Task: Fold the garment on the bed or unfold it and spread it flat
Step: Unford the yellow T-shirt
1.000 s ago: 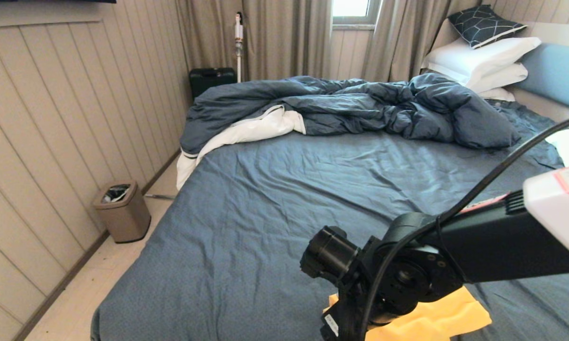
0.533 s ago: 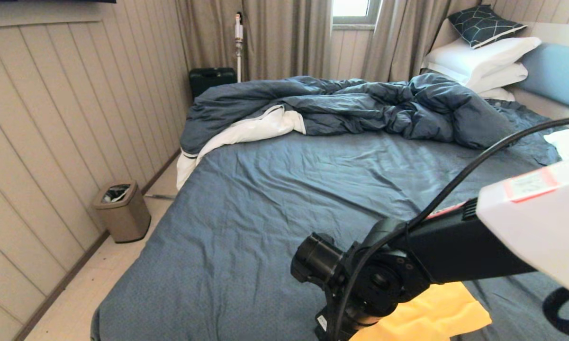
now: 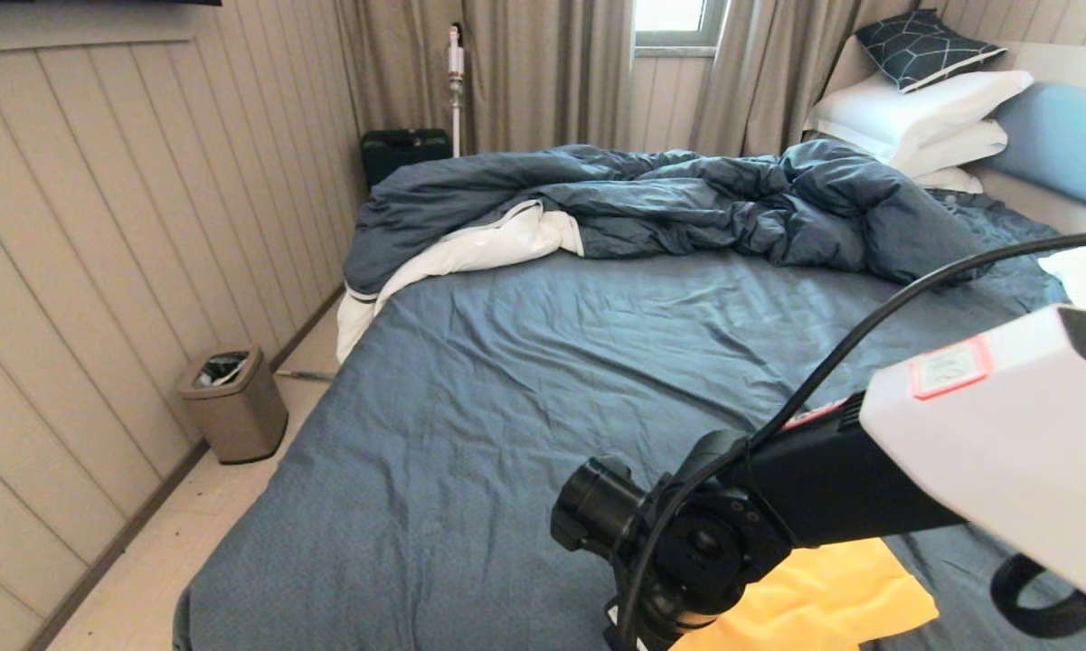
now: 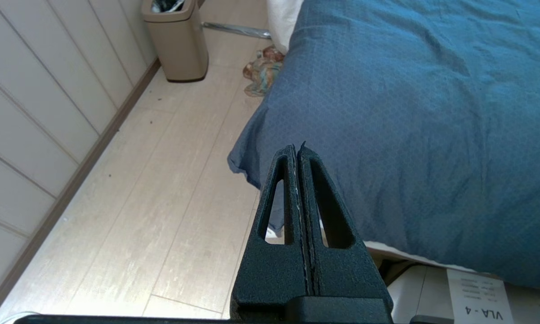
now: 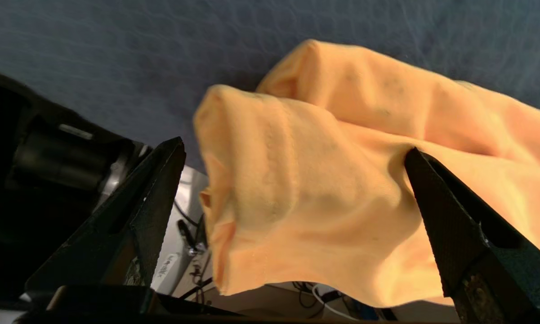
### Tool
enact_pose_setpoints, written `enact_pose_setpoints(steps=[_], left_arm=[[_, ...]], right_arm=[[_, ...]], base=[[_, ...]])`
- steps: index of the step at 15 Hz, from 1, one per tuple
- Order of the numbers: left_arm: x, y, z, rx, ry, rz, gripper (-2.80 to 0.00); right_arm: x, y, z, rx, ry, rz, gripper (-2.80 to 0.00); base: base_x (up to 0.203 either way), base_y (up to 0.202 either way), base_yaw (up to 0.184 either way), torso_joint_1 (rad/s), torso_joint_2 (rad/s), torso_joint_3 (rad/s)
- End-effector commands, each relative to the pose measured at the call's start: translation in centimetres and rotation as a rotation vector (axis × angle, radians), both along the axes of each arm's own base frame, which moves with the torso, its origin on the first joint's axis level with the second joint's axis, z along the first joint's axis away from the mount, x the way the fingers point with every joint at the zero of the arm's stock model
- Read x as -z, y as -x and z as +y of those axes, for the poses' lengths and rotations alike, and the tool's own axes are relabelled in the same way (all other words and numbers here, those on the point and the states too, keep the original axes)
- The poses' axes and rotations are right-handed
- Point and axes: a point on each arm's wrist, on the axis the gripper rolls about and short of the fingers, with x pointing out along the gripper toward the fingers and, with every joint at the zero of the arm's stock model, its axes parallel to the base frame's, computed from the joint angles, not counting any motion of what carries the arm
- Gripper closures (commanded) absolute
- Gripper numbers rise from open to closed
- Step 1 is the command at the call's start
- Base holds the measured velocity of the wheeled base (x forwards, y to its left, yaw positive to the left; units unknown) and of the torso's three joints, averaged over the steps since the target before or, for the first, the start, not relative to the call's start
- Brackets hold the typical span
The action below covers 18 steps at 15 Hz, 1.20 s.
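the robot's right arm (image 3: 832, 488) shows a white boxy shell with a small red-bordered label, joined to a matte black link that ends in a round black joint and a stubby cylindrical cap, with a black cable looping along it. the left gripper (image 4: 297, 150) is two black, rough-textured wedge fingers, each cut through with a long triangular slot, on a blocky black base. the right gripper (image 5: 292, 153) has the same dark, grainy pointed fingers (image 5: 454, 225), and a white panel printed "vla - 4" sits on the robot's base.
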Motion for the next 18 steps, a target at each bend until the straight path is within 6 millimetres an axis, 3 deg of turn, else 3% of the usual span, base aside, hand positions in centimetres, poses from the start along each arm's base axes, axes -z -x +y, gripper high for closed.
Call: enact_pose_setpoints(steps=[1,5,6,13,18], left_arm=[[0.0,0.0,0.0,-0.001,0.000,0.005,0.00],[0.0,0.0,0.0,-0.002,0.004,0.003,0.00],[0.0,0.0,0.0,-0.003,0.006,0.004,0.00],[0.0,0.0,0.0,-0.003,0.006,0.004,0.00],[0.0,0.0,0.0,-0.003,0.006,0.002,0.00]], right_arm=[[0.2,0.1,-0.1,0.005,0.018,-0.005,-2.80],[0.7,-0.3,0.3,0.009,0.025,-0.018,-2.70],[0.9,-0.4,0.3,0.010,0.019,-0.027,0.00],[2.0,-0.3,0.2,0.009,0.036,-0.008,0.00],[0.2,-1.4,0.8,0.023,-0.037,-0.079,0.00]], base=[[0.000,0.000,0.000,0.000,0.00,0.000],[0.000,0.000,0.000,0.000,0.00,0.000],[0.000,0.000,0.000,0.000,0.00,0.000],[0.000,0.000,0.000,0.000,0.00,0.000],[0.000,0.000,0.000,0.000,0.00,0.000]])
